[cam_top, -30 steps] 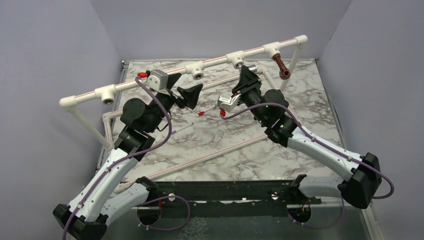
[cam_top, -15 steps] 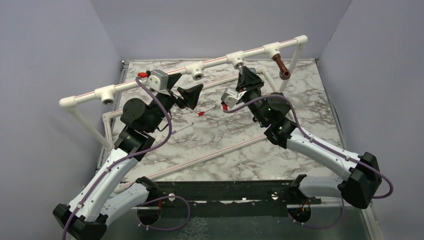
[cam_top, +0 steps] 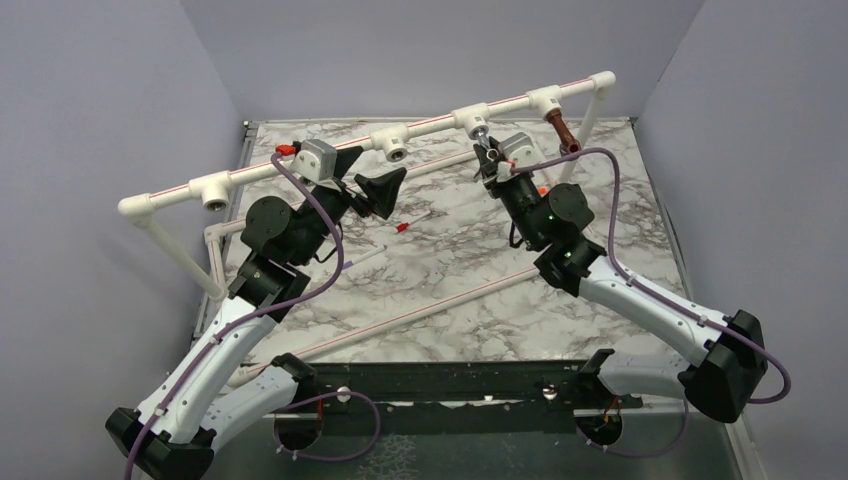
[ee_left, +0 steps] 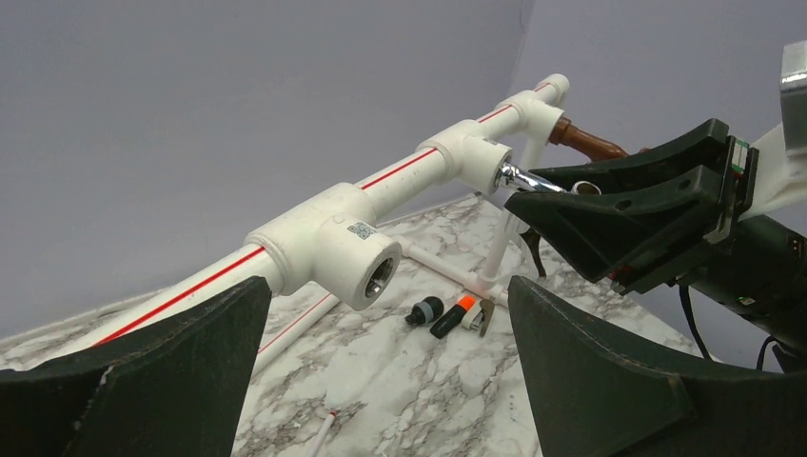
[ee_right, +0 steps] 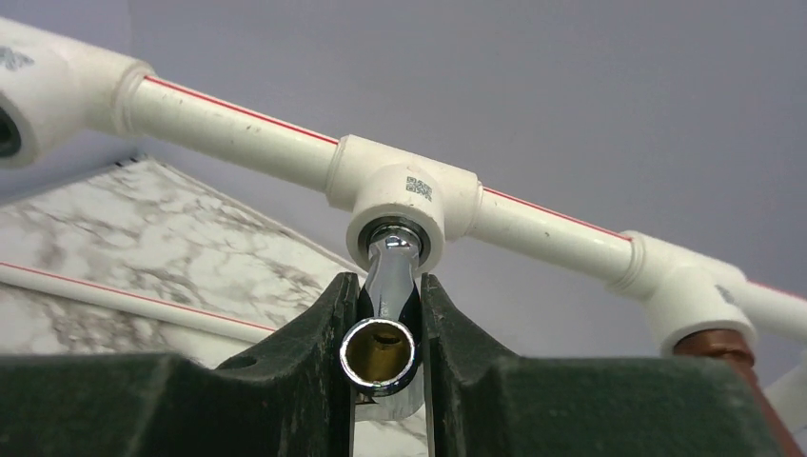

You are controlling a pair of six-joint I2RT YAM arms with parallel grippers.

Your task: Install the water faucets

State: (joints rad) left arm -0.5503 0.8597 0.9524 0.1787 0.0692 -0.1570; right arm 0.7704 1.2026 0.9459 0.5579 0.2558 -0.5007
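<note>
The chrome water faucet points its threaded end into a white tee socket on the raised pipe rail. My right gripper is shut on its spout, one finger on each side. From above, this faucet shows just below its tee, with my right gripper under it. The reddish-brown faucet hangs from the tee to the right. My left gripper is open and holds nothing. In the left wrist view this gripper faces an empty tee socket.
The white pipe rail crosses the back of the marble table on angled legs. A third empty tee sits at its left. Loose pipes and a red-tipped stick lie on the marble. Small black and orange parts rest near a pipe leg.
My right wrist has turned about the chrome faucet, swinging its camera housing from the left side up and over to the right. The left arm has not moved.
</note>
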